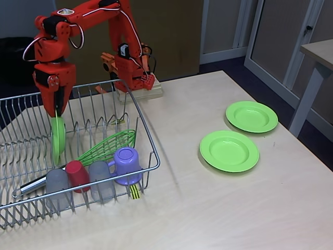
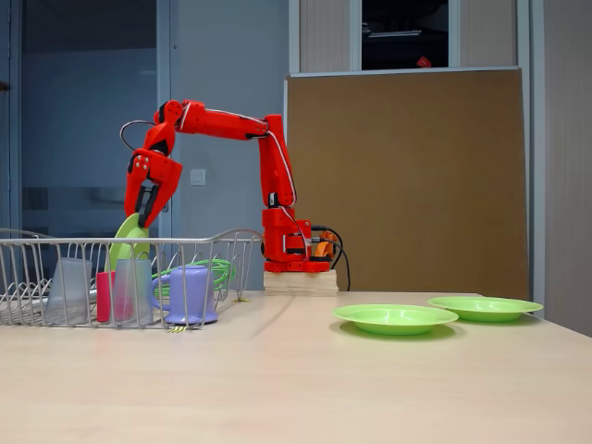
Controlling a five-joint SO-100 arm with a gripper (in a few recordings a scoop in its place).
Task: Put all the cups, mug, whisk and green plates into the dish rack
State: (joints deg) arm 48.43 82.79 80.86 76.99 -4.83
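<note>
Table [image 1: 218, 208]: I see pale wood, carrying everything.
Dish rack [image 1: 148, 136]: silver wire, at about 9 o'clock on the table in a fixed view; striped tag on its front edge.
Arm: red, base at 12 o'clock, reaching over the rack's back half.
Gripper [image 1: 56, 112]: pointing down, jaws clamped on the top rim of a green plate [image 1: 58, 138] that stands on edge among the dividers.
Loose plates: nearer plate [image 1: 229, 150] and farther plate [image 1: 252, 116] lie flat at about 3 o'clock, just beside each other, well apart from the rack.
Whisk [image 1: 106, 147]: lying slantwise in the rack, green loops toward 1 o'clock.
Mug [image 1: 127, 165]: lilac, upside down at the rack's front right.
Cups: red cup [image 1: 77, 175] between grey cup [image 1: 57, 188] and second grey cup [image 1: 101, 180], along the rack's front.
</note>
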